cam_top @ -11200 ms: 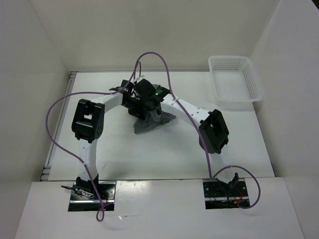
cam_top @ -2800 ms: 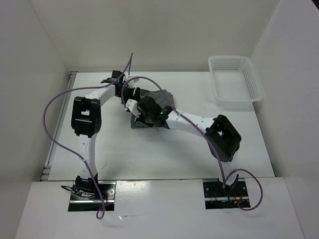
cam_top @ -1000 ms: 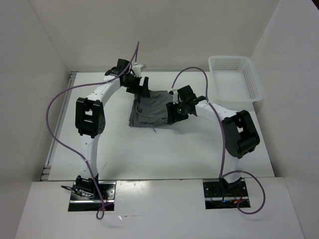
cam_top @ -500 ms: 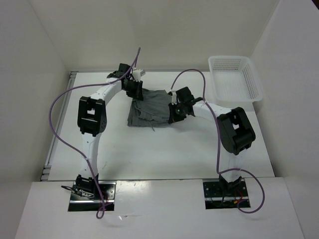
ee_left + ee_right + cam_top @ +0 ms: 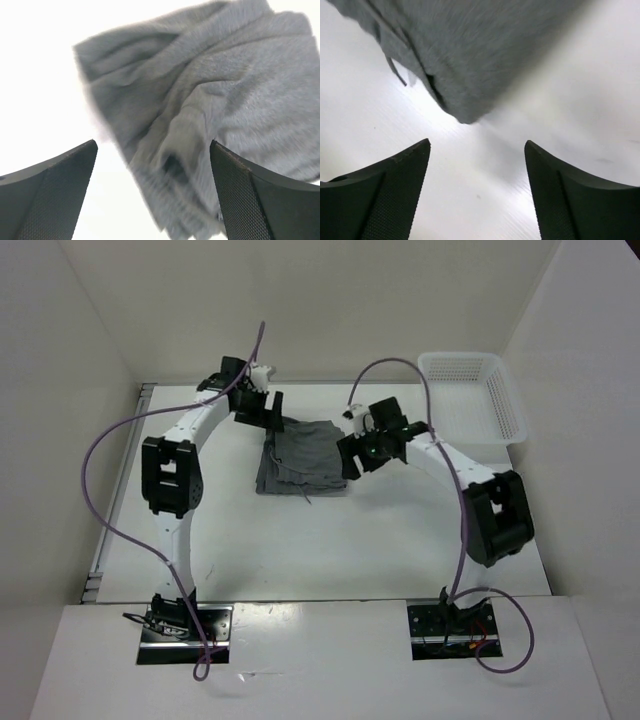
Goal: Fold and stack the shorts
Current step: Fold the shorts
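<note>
The grey shorts lie folded into a rough rectangle on the white table, with a thin drawstring trailing at their near edge. My left gripper hovers at their far left corner, open and empty; in the left wrist view the rumpled shorts lie between and beyond the fingers. My right gripper sits at the right edge of the shorts, open and empty. In the right wrist view a corner of the shorts lies ahead of the spread fingers, apart from them.
A white mesh basket stands at the back right corner. White walls enclose the table on the left, back and right. Purple cables loop above both arms.
Both grippers closed briefly and have opened again, letting go of the shorts. Each has drawn back from the cloth, the left toward the back left, the right toward the right.
</note>
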Robot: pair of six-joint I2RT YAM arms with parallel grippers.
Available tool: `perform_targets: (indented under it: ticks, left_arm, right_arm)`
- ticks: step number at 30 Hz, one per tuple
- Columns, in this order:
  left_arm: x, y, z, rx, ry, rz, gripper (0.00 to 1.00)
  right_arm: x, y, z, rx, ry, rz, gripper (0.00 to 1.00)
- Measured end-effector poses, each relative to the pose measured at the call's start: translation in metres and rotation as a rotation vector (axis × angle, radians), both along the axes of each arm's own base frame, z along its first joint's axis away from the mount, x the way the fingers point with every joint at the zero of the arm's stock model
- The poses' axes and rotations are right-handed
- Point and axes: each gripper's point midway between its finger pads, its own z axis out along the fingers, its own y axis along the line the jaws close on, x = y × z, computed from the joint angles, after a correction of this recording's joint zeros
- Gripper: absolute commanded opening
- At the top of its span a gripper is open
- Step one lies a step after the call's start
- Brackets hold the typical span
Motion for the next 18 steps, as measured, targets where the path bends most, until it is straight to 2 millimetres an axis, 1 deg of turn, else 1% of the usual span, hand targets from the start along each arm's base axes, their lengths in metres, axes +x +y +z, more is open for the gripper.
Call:
perform_targets:
  ticks: [1, 3, 4, 6, 8, 9, 11, 13, 14, 16, 18]
  left_arm:
    - [0.001, 0.007, 0.012, 0.003, -0.023, 0.015, 1.0]
    - [0.004, 0.026, 0.041, 0.01, -0.077, 0.056, 1.0]
    - [0.005, 0.037, 0.056, 0.017, -0.11, 0.081, 1.0]
    - [0.003, 0.063, 0.084, 0.034, -0.164, 0.139, 1.0]
    - [-0.001, 0.09, 0.103, 0.053, -0.204, 0.199, 1.0]
    - [-0.003, 0.105, 0.11, 0.065, -0.222, 0.233, 1.0]
    - [-0.011, 0.129, 0.11, 0.091, -0.222, 0.29, 1.0]
    - [-0.021, 0.155, 0.099, 0.129, -0.197, 0.353, 1.0]
    - [-0.026, 0.163, 0.091, 0.15, -0.177, 0.376, 1.0]
    - [-0.036, 0.173, 0.076, 0.191, -0.14, 0.408, 1.0]
    - [-0.047, 0.176, 0.061, 0.216, -0.101, 0.418, 1.0]
  right_arm:
    - [0.007, -0.008, 0.017, 0.006, -0.047, -0.007, 0.85]
    - [0.023, -0.029, 0.054, 0.01, -0.152, -0.052, 0.85]
    - [0.032, -0.042, 0.075, 0.005, -0.217, -0.086, 0.86]
    - [0.046, -0.069, 0.11, -0.011, -0.33, -0.157, 0.87]
    - [0.054, -0.093, 0.135, -0.029, -0.416, -0.228, 0.89]
    - [0.057, -0.104, 0.143, -0.045, -0.448, -0.262, 0.89]
    - [0.061, -0.124, 0.153, -0.074, -0.495, -0.325, 0.9]
    - [0.06, -0.141, 0.154, -0.106, -0.518, -0.375, 0.9]
    - [0.058, -0.148, 0.151, -0.12, -0.518, -0.394, 0.9]
    - [0.051, -0.162, 0.146, -0.147, -0.515, -0.428, 0.9]
    - [0.046, -0.17, 0.146, -0.16, -0.517, -0.45, 0.9]
